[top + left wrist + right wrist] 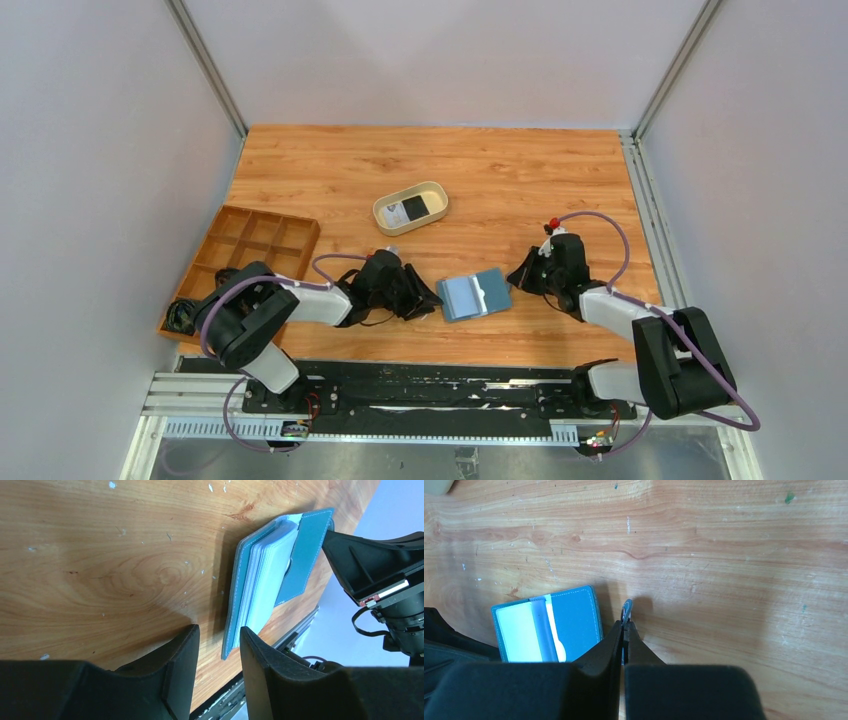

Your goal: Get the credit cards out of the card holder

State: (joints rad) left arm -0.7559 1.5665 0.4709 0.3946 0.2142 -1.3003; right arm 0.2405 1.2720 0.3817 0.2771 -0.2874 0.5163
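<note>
Left of the holder (475, 295), the left gripper (217, 647) stood half-open astride its edge, not yet clamped. The holder lay part-open with its sleeves looking empty, and at its right edge the right gripper (625, 630) pinched the tab (626, 609) tight.

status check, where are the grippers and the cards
Left gripper open, jaws straddling a corner of the card holder. Right gripper shut on its snap tab. Holder part open, sleeves looking empty. Oval tray sits apart behind, credit cards inside.
</note>
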